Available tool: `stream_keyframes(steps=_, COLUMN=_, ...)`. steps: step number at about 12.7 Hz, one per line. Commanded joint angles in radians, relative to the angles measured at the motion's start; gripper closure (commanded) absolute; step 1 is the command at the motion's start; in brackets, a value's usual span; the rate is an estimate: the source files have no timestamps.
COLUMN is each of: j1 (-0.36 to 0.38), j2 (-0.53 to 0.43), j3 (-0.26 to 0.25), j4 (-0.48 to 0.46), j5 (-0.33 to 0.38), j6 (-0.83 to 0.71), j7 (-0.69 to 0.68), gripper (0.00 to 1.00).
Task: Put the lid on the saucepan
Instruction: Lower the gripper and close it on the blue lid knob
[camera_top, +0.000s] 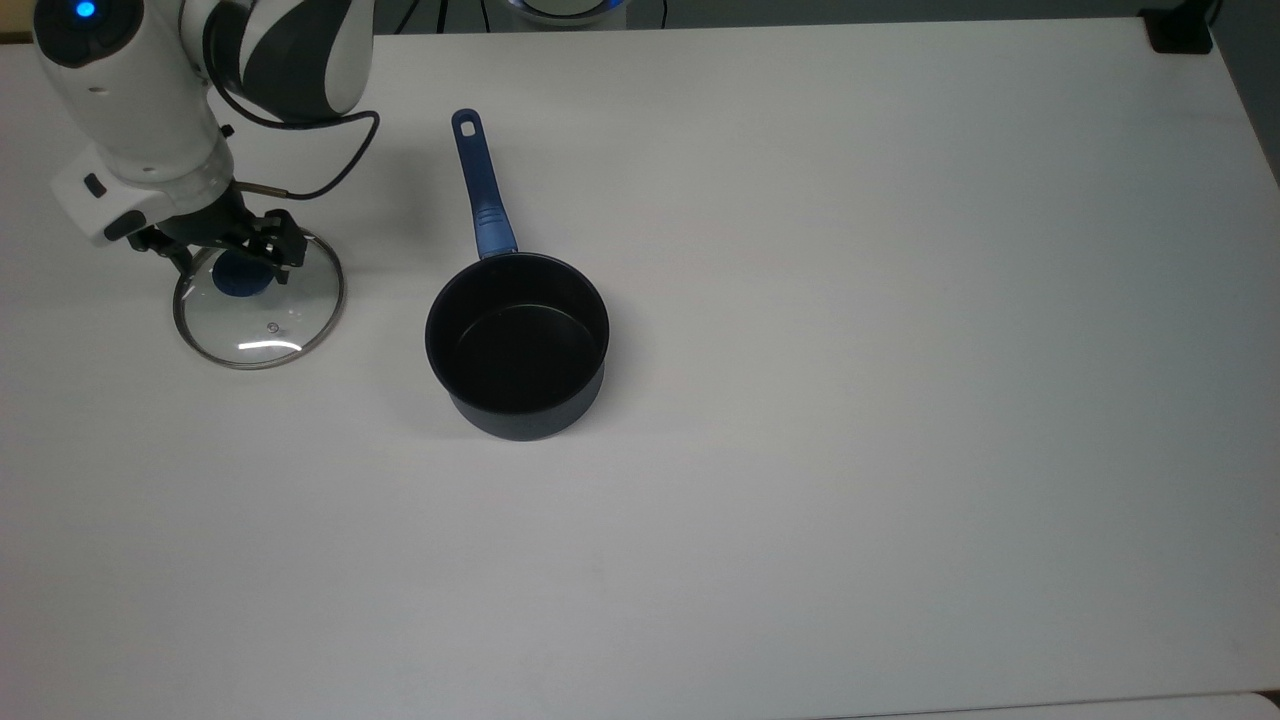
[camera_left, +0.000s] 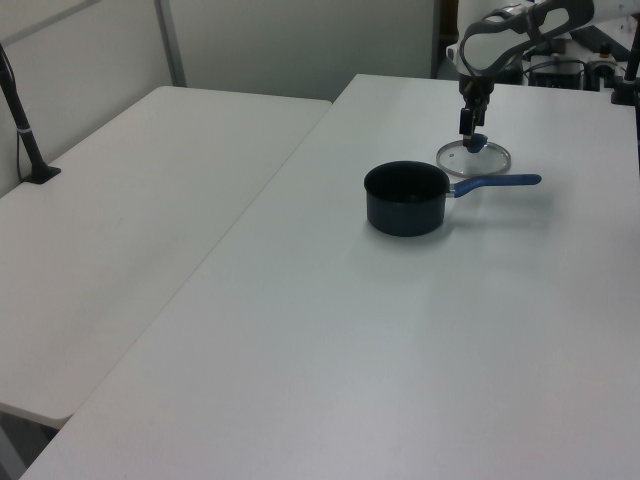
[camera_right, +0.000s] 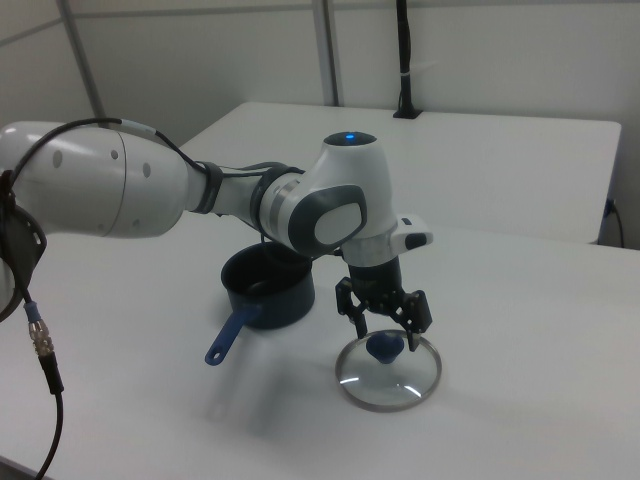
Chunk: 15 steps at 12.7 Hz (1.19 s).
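Where white table (camera_top: 850, 450) spans, 2nd table (camera_left: 120, 230) beside, jaws spread astride lid (camera_right: 388, 373) knob.

White table with a saucepan and a glass lid resting on it

A plain white table (camera_top: 850, 400) is seen filling nearly the whole top view; a second white table (camera_left: 130, 200) is joined to it along a seam at the left of the left view. The saucepan (camera_top: 517, 343) is set upright on the surface left of centre in the top view, its long blue handle stretched toward the upper edge of the frame. The lid (camera_top: 258, 300) is laid flat on the table at the far left of the top view, knob up, well apart from the saucepan. A black post base (camera_left: 40, 172) is seen standing on the second table at the left edge of the left view.
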Motion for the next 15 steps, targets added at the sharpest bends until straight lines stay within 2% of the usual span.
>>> stream_keyframes(steps=1, j1=0.028, j2=0.010, j3=-0.002, j4=-0.013, j5=0.014, j6=0.018, j7=0.031, gripper=0.00)
stream_keyframes(steps=3, j1=0.028, j2=0.014, j3=-0.002, j4=-0.013, j5=0.014, j6=0.021, j7=0.037, gripper=0.01)
stream_keyframes(steps=6, j1=0.028, j2=0.016, j3=-0.002, j4=-0.013, j5=0.004, j6=0.021, j7=0.031, gripper=0.09)
stream_keyframes(steps=9, j1=0.026, j2=0.013, j3=-0.002, j4=-0.013, j5=0.003, j6=0.018, j7=0.004, gripper=0.33)
stream_keyframes(steps=11, j1=0.023, j2=0.010, j3=-0.002, j4=-0.013, j5=0.006, j6=0.015, j7=-0.006, gripper=0.44)
stream_keyframes(steps=15, j1=0.020, j2=-0.018, j3=-0.014, j4=-0.011, j5=0.007, j6=0.006, j7=-0.007, gripper=0.45)
